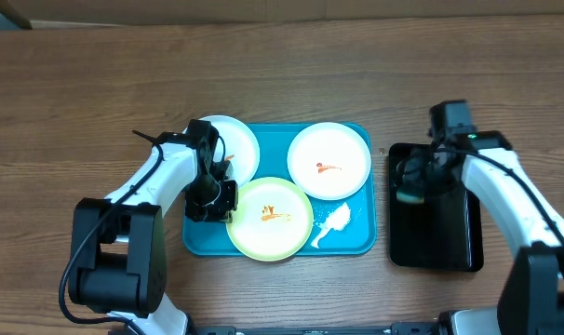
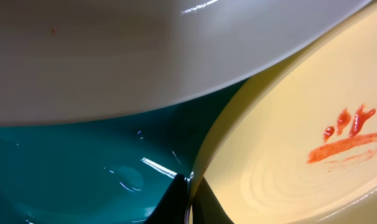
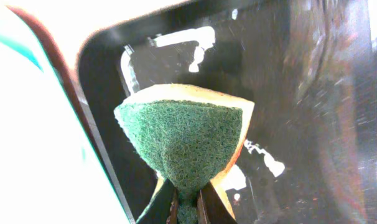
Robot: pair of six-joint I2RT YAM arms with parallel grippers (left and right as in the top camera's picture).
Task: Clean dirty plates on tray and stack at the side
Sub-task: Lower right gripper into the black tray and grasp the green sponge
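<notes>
The turquoise tray [image 1: 361, 244] holds three plates. A white plate [image 1: 237, 141] lies at its back left, a white plate [image 1: 329, 160] with a red smear at its back right, and a green-rimmed plate [image 1: 271, 219] with an orange smear at the front. My left gripper [image 1: 228, 197] is shut on the left rim of the green-rimmed plate [image 2: 288, 162], with the tray floor [image 2: 83, 162] below. My right gripper [image 1: 410, 194] is shut on a green-and-yellow sponge [image 3: 185, 134] over the black tray [image 3: 300, 93].
The black tray [image 1: 433, 244] stands right of the turquoise tray. A white foam smear [image 1: 335, 223] lies on the turquoise tray's front right. The white plate's upper face shows at the top of the left wrist view. Wooden table [image 1: 77, 112] surrounds both trays.
</notes>
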